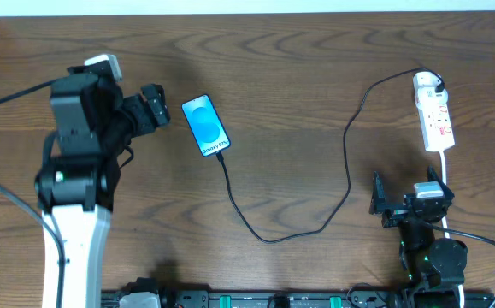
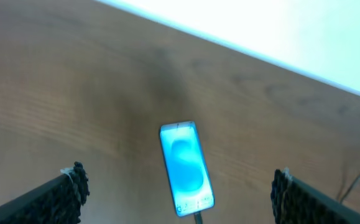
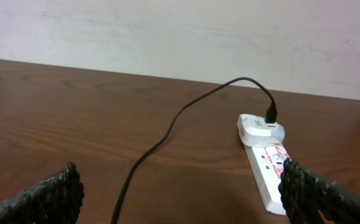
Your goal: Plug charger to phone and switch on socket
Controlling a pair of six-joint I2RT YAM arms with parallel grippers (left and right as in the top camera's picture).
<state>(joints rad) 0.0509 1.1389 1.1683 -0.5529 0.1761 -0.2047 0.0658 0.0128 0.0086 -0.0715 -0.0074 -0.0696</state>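
The phone (image 1: 205, 126) lay on the table (image 1: 298, 77) just ahead of my left gripper (image 1: 163, 107), with the charger (image 1: 347, 162) meeting its nearer end. Ahead of my right gripper (image 1: 405, 190), slightly right, lay the socket (image 1: 435, 120), the charger's plug in its far end.

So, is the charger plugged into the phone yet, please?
It looks plugged in: the tip of the charger meets the bottom edge of the phone.

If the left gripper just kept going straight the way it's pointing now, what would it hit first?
Most likely the phone. It lies flat, centred ahead of the open left gripper in its wrist view, with only bare table before it. Depth is unclear, so it might meet the table first.
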